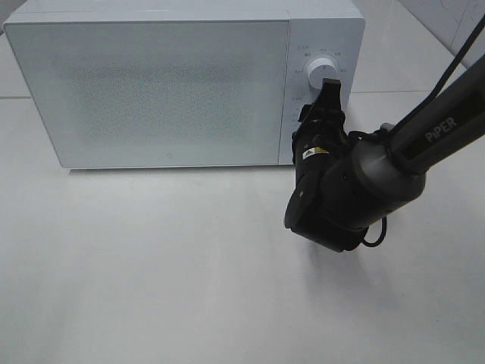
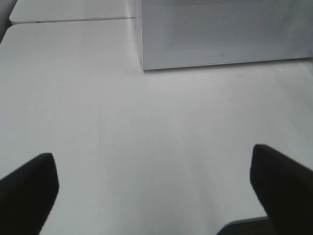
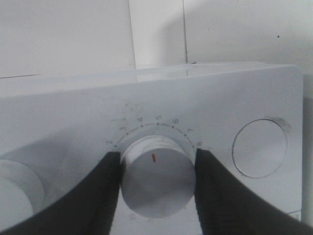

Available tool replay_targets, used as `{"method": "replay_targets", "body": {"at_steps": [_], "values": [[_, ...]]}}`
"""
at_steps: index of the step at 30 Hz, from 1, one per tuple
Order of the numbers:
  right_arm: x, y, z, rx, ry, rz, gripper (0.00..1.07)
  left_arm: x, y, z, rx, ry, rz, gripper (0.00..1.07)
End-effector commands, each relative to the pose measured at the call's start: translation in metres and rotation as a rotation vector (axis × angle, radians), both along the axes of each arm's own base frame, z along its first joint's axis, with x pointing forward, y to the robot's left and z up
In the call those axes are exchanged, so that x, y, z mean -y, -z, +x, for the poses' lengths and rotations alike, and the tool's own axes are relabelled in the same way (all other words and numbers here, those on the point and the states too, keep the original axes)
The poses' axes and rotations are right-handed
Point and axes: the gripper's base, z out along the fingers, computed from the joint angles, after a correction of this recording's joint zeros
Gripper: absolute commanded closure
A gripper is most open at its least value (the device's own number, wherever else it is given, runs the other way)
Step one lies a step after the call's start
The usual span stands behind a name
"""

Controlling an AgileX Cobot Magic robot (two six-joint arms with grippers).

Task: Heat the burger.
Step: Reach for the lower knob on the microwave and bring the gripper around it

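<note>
The burger is out of view. The white microwave stands at the back with its door shut. My right gripper reaches to the control panel, just below the upper dial. In the right wrist view its two black fingers press on either side of a white timer dial with a red mark, so the right gripper is shut on that dial. My left gripper is open and empty, high over the bare white table, in front of the microwave's left corner.
A second dial and a round button sit on the panel either side of the gripped dial. The right arm crosses the right side of the table. A seam to another table top runs beside the microwave.
</note>
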Motion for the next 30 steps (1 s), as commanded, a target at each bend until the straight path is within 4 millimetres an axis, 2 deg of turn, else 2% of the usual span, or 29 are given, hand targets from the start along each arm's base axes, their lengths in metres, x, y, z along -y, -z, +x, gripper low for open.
{"method": "replay_targets", "body": {"at_steps": [1, 6, 11, 12, 13, 14, 16, 18, 26, 28, 30], "values": [[-0.021, -0.030, 0.007, 0.227, -0.172, -0.044, 1.07, 0.000, 0.000, -0.002, 0.026, -0.001, -0.007, 0.06], [-0.020, -0.030, 0.007, 0.221, -0.162, -0.061, 1.06, 0.000, 0.000, -0.002, 0.026, -0.001, -0.007, 0.06], [-0.017, -0.029, 0.008, 0.211, -0.137, -0.066, 0.98, 0.000, 0.000, -0.002, 0.026, -0.001, -0.007, 0.06], [-0.015, -0.028, 0.007, 0.203, -0.114, -0.067, 0.92, 0.000, 0.000, -0.002, 0.026, -0.001, -0.007, 0.06], [-0.015, -0.028, 0.007, 0.203, -0.114, -0.067, 0.92, 0.000, 0.000, -0.002, 0.026, -0.001, -0.007, 0.06], [-0.015, -0.027, 0.007, 0.186, -0.113, -0.093, 0.83, 0.000, 0.000, -0.002, 0.026, -0.001, -0.007, 0.06], [-0.015, -0.026, 0.007, 0.176, -0.117, -0.095, 0.80, 0.000, 0.000, -0.002, 0.026, -0.001, -0.007, 0.06], [-0.015, -0.020, 0.007, 0.110, -0.126, -0.130, 0.69, 0.000, 0.000, -0.002, 0.026, -0.001, -0.007, 0.06], [-0.010, -0.023, 0.001, 0.080, -0.132, -0.200, 0.59, 0.000, 0.000, -0.002, 0.026, -0.001, -0.007, 0.06], [-0.007, -0.026, -0.004, 0.033, -0.165, -0.267, 0.51, 0.000, 0.000, -0.002, 0.026, -0.001, -0.007, 0.06], [-0.006, -0.025, -0.006, 0.021, -0.174, -0.290, 0.49, 0.000, 0.000, -0.002, 0.026, -0.001, -0.007, 0.06]]}}
